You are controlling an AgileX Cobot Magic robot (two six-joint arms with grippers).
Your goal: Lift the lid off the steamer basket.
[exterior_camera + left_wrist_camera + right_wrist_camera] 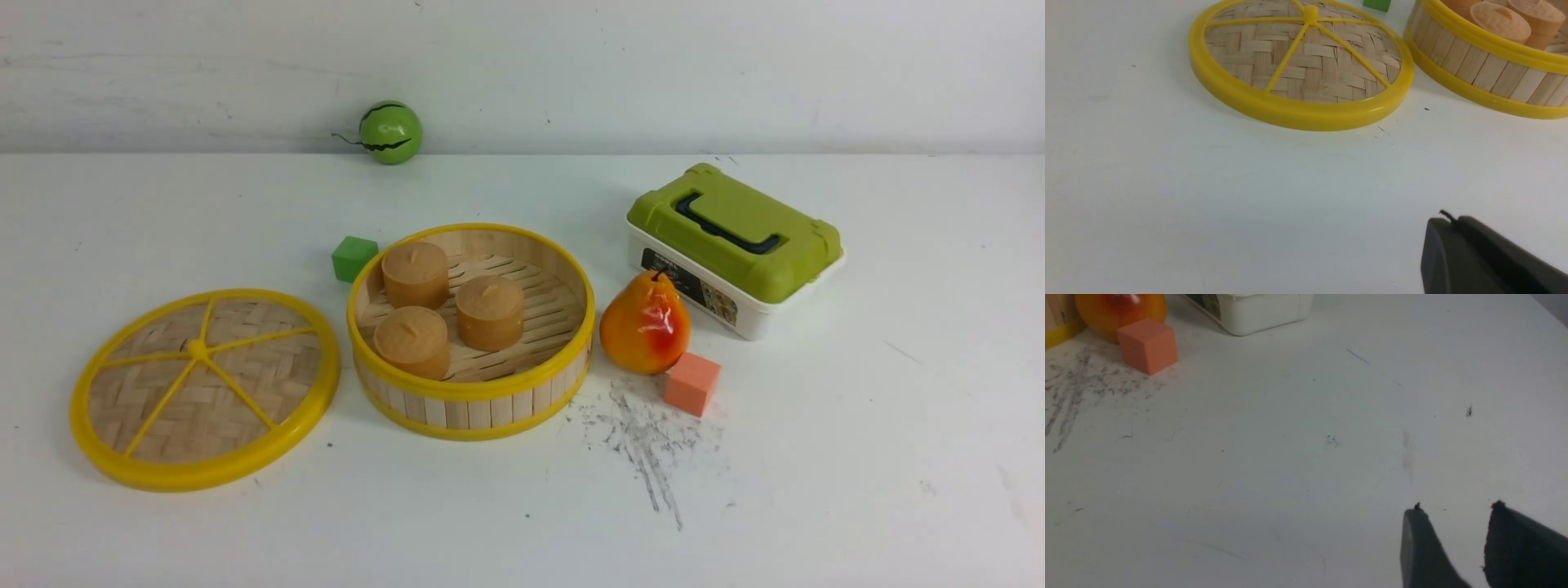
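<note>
The lid [204, 388], a woven bamboo disc with a yellow rim, spokes and centre knob, lies flat on the white table to the left of the steamer basket [473, 400]. The basket is uncovered and holds three brown buns [490, 312]. Neither gripper shows in the front view. In the left wrist view the lid [1302, 65] and the basket wall [1486, 69] lie ahead of my left gripper [1447, 220], which is shut, empty and apart from the lid. My right gripper [1455, 508] is open and empty over bare table.
A pear [645, 322] and an orange cube [691, 384] sit right of the basket. A white box with a green lid [735, 237] is behind them. A green cube [353, 258] stands behind the basket, and a green ball [390, 131] rests by the back wall.
</note>
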